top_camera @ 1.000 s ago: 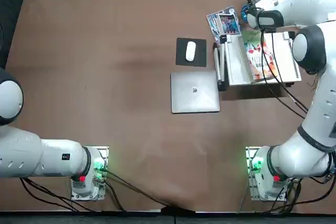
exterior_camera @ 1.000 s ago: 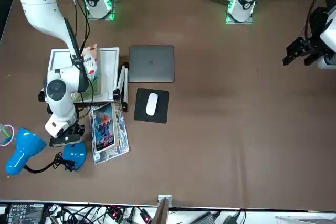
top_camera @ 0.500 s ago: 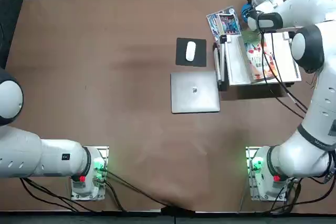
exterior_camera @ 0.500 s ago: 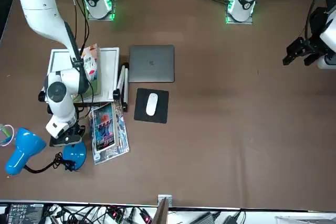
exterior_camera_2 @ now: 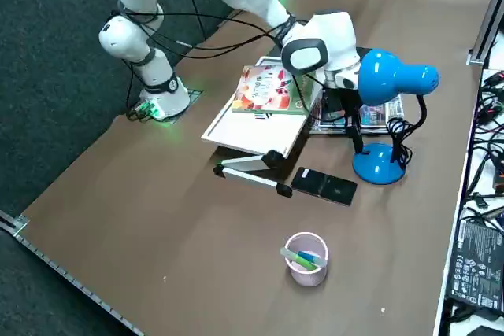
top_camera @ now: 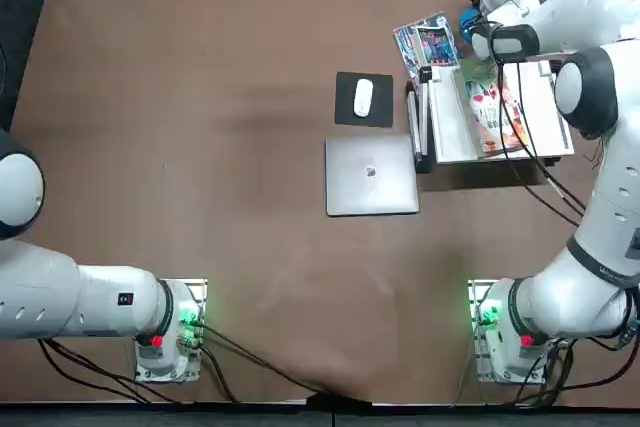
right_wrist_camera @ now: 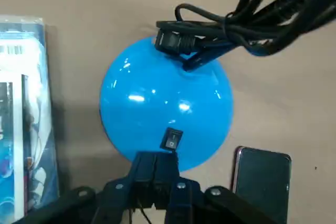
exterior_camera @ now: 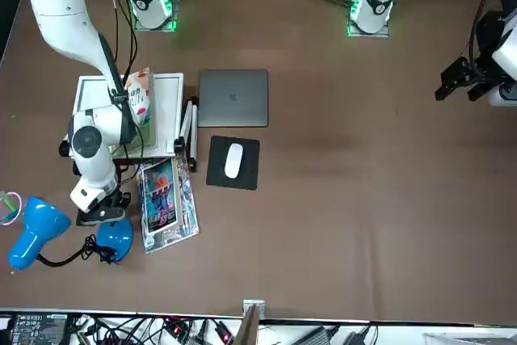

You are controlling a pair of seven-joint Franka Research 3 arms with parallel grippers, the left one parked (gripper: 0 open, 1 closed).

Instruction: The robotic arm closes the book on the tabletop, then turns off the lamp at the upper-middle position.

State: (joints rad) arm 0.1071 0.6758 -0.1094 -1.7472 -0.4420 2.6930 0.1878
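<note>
The book (top_camera: 492,105) lies closed, green cartoon cover up, on a tilted white stand (top_camera: 447,132) at the table's far right. Beyond it stands the lamp, with its round blue base (right_wrist_camera: 167,103), black bendy neck and blue head (exterior_camera_2: 394,76). My right gripper (right_wrist_camera: 156,157) hangs low over the near rim of that base, fingers shut together with nothing between them. Their tips sit just beside the small black rocker switch (right_wrist_camera: 171,140). In the front view the gripper (exterior_camera: 102,212) is right next to the base (exterior_camera: 114,239).
A glossy blue leaflet (exterior_camera: 164,204) lies beside the lamp base. A black phone (exterior_camera_2: 324,186) and a pink cup (exterior_camera_2: 305,257) are on the base's other side. A grey laptop (top_camera: 371,176) and a mouse on a black pad (top_camera: 363,98) sit mid-table. Cables trail near the neck.
My right wrist has shifted slightly towards the lamp base and then held still. The book and the lamp have not moved.
</note>
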